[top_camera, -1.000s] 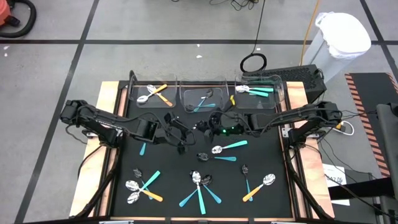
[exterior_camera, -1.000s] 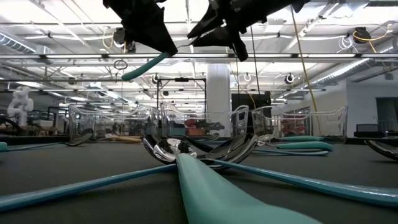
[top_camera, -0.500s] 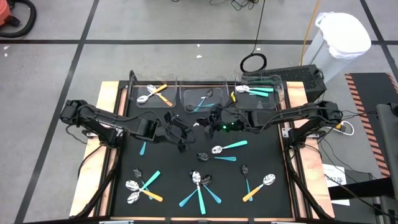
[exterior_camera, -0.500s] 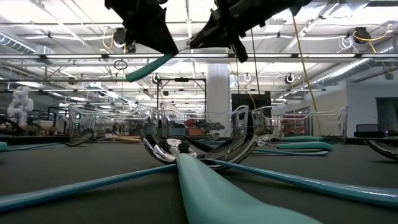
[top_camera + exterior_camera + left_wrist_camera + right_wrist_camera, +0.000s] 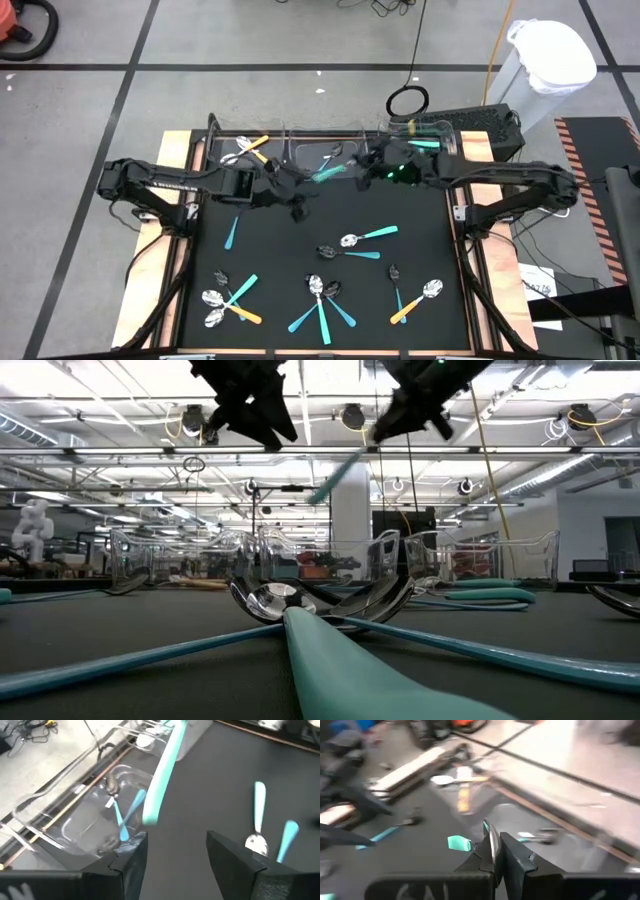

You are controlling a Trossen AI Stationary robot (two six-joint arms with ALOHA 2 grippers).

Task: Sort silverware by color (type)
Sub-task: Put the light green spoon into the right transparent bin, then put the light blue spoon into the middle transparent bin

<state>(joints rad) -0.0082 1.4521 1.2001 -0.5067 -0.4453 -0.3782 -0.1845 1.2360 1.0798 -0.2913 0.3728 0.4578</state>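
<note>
Right gripper [image 5: 362, 170]: clamped on the teal spoon [image 5: 328, 174], taken over from the left gripper and now above the middle bin [image 5: 325, 160]; spoon bowl hidden between the fingers.
Left gripper [image 5: 296, 196]: jaws spread wide, empty; spoon released since a second ago.
Loose spoons [image 5: 320, 300]: unmoved on the mat.

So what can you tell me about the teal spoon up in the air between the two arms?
The teal spoon has a thin, flat, plastic-looking handle; its bowl end is hidden in the right gripper, whose fingers are shut on it. It hangs tilted, clear of the mat, handle slanting down toward the left gripper. That gripper's fingers stand open, and the left wrist view shows the handle free beyond them, untouched. From above it lies over the middle bin.
</note>
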